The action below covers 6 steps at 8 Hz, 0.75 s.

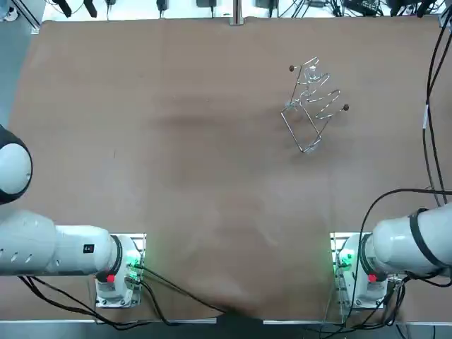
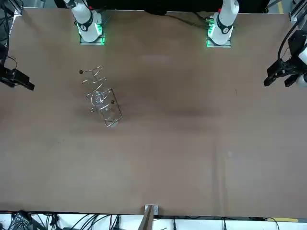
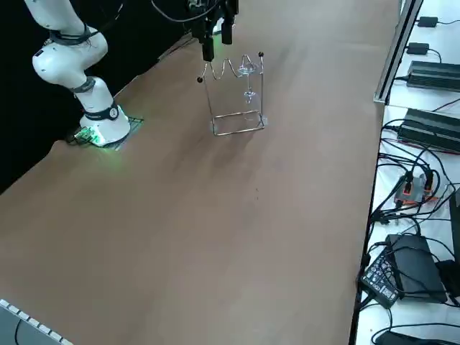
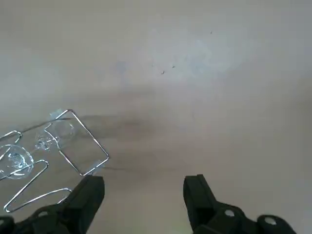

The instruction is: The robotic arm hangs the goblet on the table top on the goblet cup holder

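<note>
Overhead, find the goblet (image 1: 311, 76) hung already in the wire holder (image 1: 295, 131). From the front, see it inside the holder's frame, apparently clear of the table. From the right side, spot the right gripper (image 3: 217, 39) above the holder, near its top rail. At the wrist, note wide-open jaws gripping nothing, holder off to one side. Beware any sideways or downward sweep: could clip the light holder, tip it, and shake the glass off.

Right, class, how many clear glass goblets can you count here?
1. The clear glass goblet hangs from the silver wire cup holder, far on the brown table, robot's right; none shows elsewhere. The open right gripper hovers beside the holder.
</note>
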Each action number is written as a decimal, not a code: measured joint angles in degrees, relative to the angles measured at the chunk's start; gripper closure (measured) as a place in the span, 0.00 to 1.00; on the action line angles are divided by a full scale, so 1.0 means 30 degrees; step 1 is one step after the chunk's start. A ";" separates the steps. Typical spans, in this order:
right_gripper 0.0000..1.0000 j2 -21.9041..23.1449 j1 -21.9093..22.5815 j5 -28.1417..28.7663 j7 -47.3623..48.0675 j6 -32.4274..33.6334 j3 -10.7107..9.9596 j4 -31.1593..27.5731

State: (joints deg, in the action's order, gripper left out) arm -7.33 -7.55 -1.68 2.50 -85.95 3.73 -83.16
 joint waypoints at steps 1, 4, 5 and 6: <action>0.00 0.0115 -0.0016 0.0015 0.0019 0.0000 0.0000 -0.0201; 0.00 0.0554 -0.0051 0.0041 0.0055 -0.0007 0.0000 -0.0971; 0.00 0.0725 -0.0061 0.0041 0.0059 -0.0006 0.0000 -0.1198; 0.00 0.0879 -0.0062 0.0043 0.0060 -0.0005 0.0000 -0.1333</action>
State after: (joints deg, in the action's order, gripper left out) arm -4.69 -7.74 -1.55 2.68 -85.97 3.73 -87.16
